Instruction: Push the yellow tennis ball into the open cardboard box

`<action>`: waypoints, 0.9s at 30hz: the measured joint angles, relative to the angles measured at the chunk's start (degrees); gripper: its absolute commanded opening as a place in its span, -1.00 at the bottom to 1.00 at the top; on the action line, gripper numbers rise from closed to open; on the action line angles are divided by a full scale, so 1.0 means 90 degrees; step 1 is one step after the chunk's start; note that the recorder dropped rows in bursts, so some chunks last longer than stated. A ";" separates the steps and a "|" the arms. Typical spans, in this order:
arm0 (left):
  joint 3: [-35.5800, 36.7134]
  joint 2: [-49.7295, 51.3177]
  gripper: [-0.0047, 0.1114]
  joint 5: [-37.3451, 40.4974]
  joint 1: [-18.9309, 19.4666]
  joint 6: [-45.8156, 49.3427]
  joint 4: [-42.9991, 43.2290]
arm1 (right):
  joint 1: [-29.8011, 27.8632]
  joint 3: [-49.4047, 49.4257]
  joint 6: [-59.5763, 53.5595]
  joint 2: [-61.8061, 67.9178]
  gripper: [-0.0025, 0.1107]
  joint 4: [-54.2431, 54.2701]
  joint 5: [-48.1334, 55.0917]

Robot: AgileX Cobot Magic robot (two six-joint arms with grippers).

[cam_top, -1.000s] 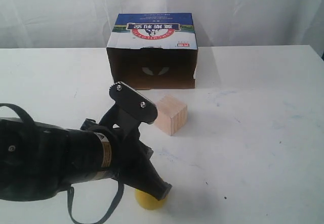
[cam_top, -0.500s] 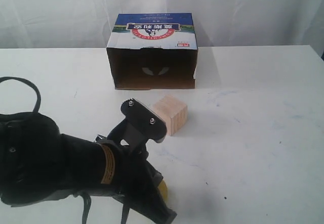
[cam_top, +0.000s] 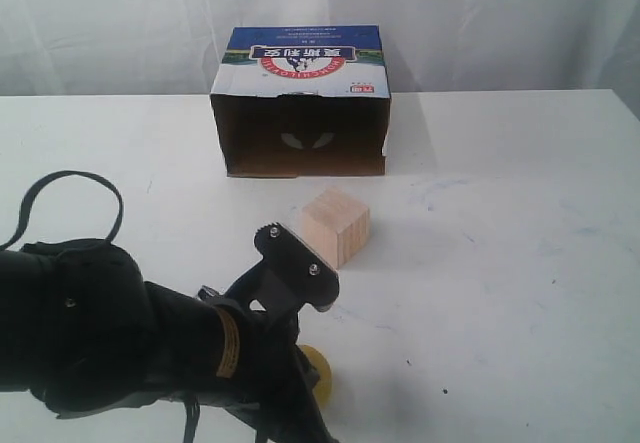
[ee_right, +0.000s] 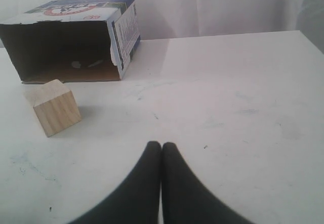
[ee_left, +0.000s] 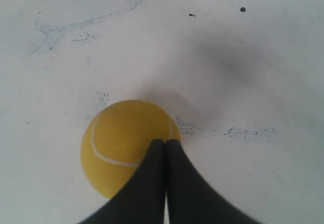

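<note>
The yellow tennis ball (cam_top: 319, 374) lies near the table's front edge, half hidden behind my left arm (cam_top: 120, 353). In the left wrist view the ball (ee_left: 121, 140) shows a pale curved seam. My left gripper (ee_left: 165, 142) is shut, and its tips overlap the ball's near side. The open cardboard box (cam_top: 300, 113) lies on its side at the back of the table, its dark opening facing the front. My right gripper (ee_right: 161, 145) is shut on nothing and hovers over bare table, with the box (ee_right: 71, 37) far ahead of it.
A pale wooden cube (cam_top: 337, 225) stands on the table between the ball and the box opening, and it also shows in the right wrist view (ee_right: 54, 107). The white table (cam_top: 520, 263) stretches to the right. A white curtain hangs behind the table.
My left arm has swung lower and toward the front edge. The ball has shifted a little to the right and slightly farther from the front edge.
</note>
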 measured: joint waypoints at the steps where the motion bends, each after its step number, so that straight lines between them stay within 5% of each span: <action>1: -0.0015 0.0014 -0.92 -0.0011 -0.0014 0.0014 0.0000 | 0.0000 0.0000 0.0000 0.0000 -0.96 0.0000 0.0000; 11: -0.0050 0.0051 -0.92 0.0035 0.0232 0.0329 0.0059 | 0.0000 0.0000 0.0000 0.0000 -0.96 0.0000 0.0000; 27: -0.0066 0.0102 -0.92 0.0574 0.1574 0.0344 0.0945 | 0.0000 0.0000 0.0000 0.0000 -0.96 0.0000 0.0000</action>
